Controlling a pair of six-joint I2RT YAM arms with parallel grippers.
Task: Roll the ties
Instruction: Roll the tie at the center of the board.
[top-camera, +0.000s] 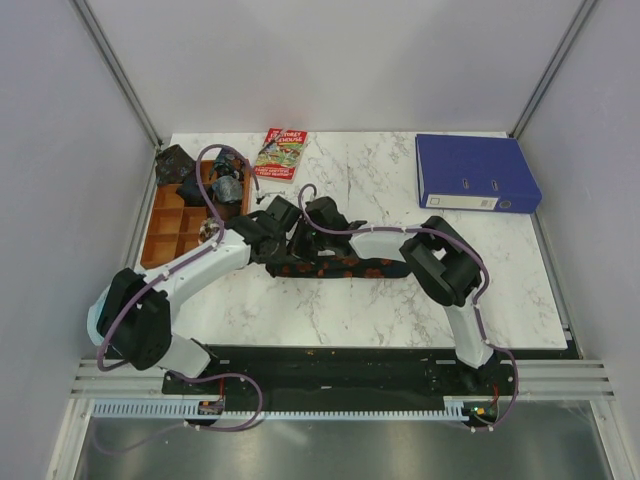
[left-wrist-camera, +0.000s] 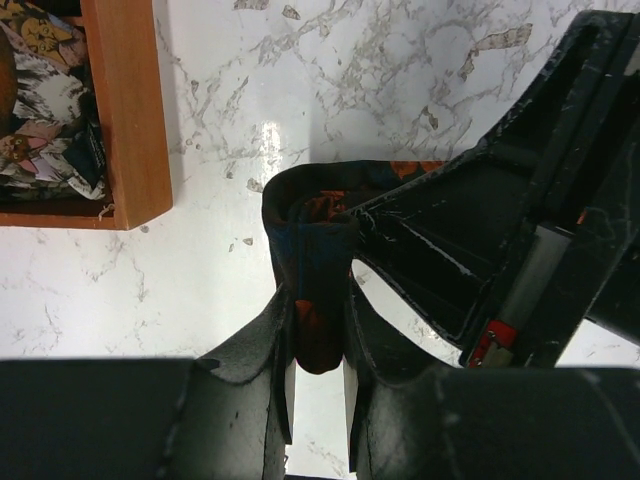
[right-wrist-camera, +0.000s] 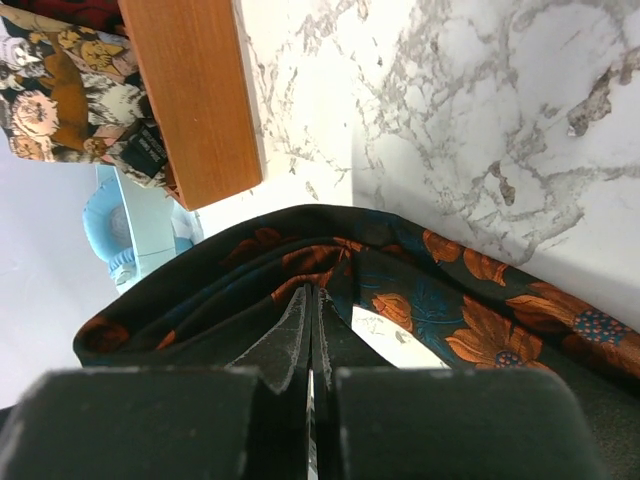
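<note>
Left claw (left-wrist-camera: 318, 300) clamps narrow on the folded end of the black, orange-blotched tie (left-wrist-camera: 312, 240), likely to anchor the roll's core. Right claw (right-wrist-camera: 310, 312), at its 3 o'clock, pinches the adjoining folds. The tie lies mid-worktop (top-camera: 400, 305), trailing toward 3 o'clock.

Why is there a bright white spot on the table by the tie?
Left wrist view: light glares off the glossy marble table just above the tie; right wrist view: the right gripper, so near the lens, looks dark and soft.
</note>
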